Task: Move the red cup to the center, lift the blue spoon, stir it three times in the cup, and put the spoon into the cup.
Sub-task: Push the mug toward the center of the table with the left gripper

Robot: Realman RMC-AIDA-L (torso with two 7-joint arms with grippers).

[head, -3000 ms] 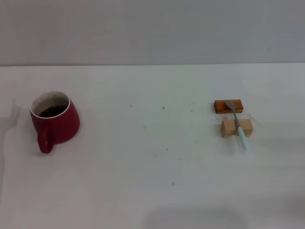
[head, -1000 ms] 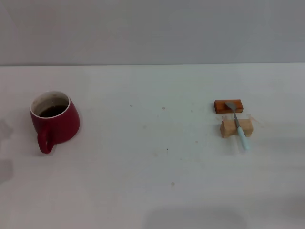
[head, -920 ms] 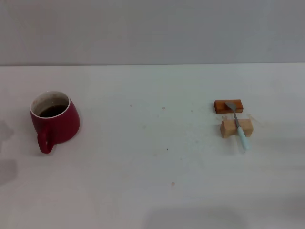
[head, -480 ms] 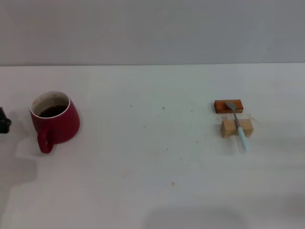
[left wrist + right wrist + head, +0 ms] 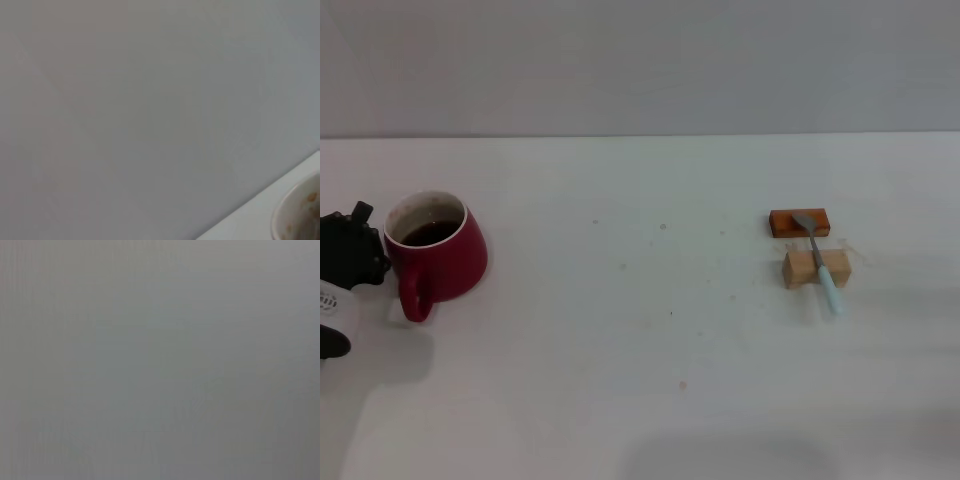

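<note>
Head view shows only part of the left end effector (image 5: 350, 262): a black body with a white section below, cut off by the frame's left edge. Whether its fingers are open or closed cannot be determined. It sits just beside the red cup (image 5: 438, 250), on the cup's left; contact cannot be confirmed. The right end effector does not appear in any view.

Right wrist view shows a uniform grey field with no identifiable object. Left wrist view shows a plain grey wall (image 5: 150, 100), a strip of the surface (image 5: 250, 220), and a cut-off arc of the red cup's pale rim in one corner.

The red cup stands upright at the left side of the white surface (image 5: 650, 380), handle toward the robot, dark liquid inside. The blue spoon (image 5: 823, 270) lies well apart at the right, resting across a pale wooden block (image 5: 816, 268), its metal bowl on a reddish-brown block (image 5: 800, 222). Small specks mark the surface. A grey wall (image 5: 640, 60) closes the background.
</note>
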